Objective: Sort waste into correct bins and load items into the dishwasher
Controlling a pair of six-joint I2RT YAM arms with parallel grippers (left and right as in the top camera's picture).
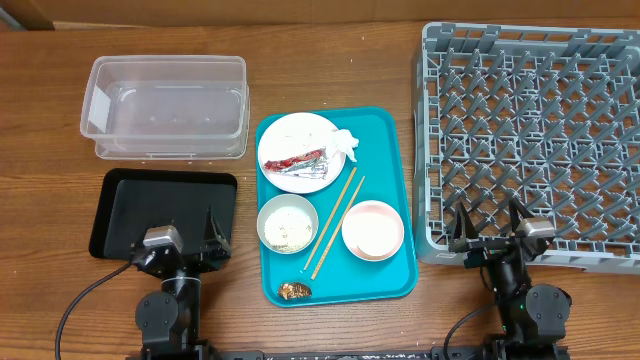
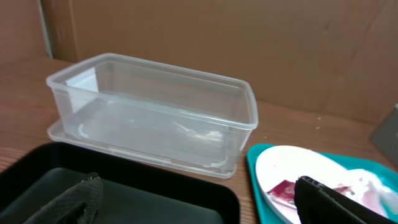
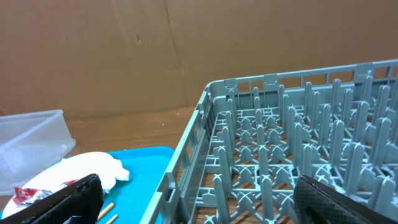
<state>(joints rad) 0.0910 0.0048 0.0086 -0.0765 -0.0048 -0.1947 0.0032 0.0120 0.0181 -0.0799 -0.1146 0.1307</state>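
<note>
Wood tabletop (image 1: pixel 40 120), cardboard wall (image 2: pixel 249 37) behind. My left end effector (image 1: pixel 185 236) open, empty, over black tray (image 1: pixel 110 195); my right end effector (image 1: pixel 490 228) open, empty, at dish rack (image 1: pixel 530 100) near edge.

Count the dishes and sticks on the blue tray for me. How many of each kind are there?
Plate: 1
Bowls: 2, the pink bowl and the grey bowl
Chopsticks: 2
Total: 5
</note>
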